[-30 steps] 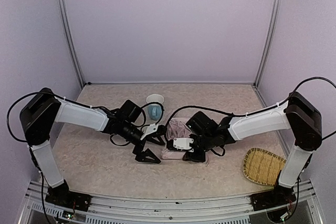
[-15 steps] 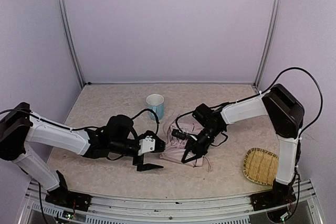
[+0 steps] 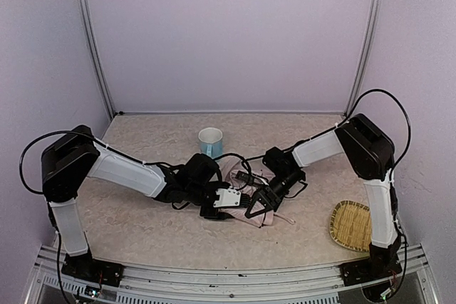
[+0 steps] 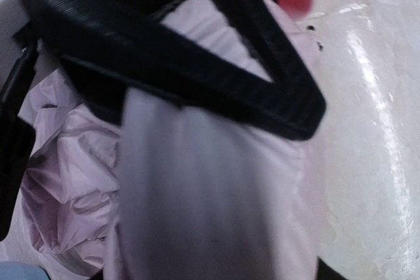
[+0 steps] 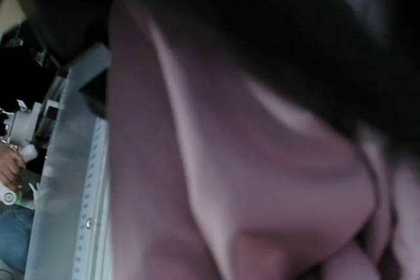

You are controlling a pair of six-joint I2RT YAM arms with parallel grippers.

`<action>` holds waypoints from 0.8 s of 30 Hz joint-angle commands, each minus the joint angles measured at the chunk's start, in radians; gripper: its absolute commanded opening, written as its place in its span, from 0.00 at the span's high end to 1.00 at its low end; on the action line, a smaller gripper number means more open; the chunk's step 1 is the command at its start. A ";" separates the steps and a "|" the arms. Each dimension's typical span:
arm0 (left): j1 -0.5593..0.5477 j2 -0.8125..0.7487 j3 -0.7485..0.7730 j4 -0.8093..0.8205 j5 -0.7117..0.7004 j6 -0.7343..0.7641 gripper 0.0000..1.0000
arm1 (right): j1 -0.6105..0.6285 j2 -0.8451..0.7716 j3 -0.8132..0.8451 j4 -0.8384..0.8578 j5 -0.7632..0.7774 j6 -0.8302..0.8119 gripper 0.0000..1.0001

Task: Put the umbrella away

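Observation:
The umbrella (image 3: 258, 217) lies as a folded pale pink bundle on the table, between the two arms. Its thin strap (image 3: 285, 219) trails to the right. My left gripper (image 3: 226, 204) is at the bundle's left end. In the left wrist view one black finger (image 4: 197, 77) lies over the pink fabric (image 4: 210, 214) with the jaws wide apart around it. My right gripper (image 3: 255, 206) presses into the bundle from the right. The right wrist view is blurred and filled with bunched pink fabric (image 5: 262, 181) under a dark finger (image 5: 295, 50). The shaft and handle are hidden.
A white and blue mug (image 3: 210, 142) stands just behind the umbrella. A woven basket (image 3: 351, 226) sits at the front right, near the right arm's base. Purple walls close in the table on three sides.
My left gripper has moved right from the bare table onto the umbrella's left end. My right gripper has stayed on the bundle, its arm shifting slightly.

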 commanded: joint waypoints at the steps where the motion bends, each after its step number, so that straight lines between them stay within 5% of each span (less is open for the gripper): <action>1: 0.001 0.028 0.026 -0.107 0.038 0.017 0.52 | -0.011 0.084 -0.036 -0.009 0.181 0.087 0.77; 11: 0.016 0.049 0.079 -0.312 0.159 -0.205 0.89 | -0.043 -0.222 -0.158 0.310 0.278 0.280 0.34; 19: 0.059 0.147 0.158 -0.488 0.310 -0.348 0.95 | -0.021 -0.618 -0.454 0.631 0.574 0.338 0.33; 24: 0.096 0.242 0.250 -0.621 0.432 -0.380 0.95 | 0.121 -0.868 -0.683 0.819 0.861 0.188 0.28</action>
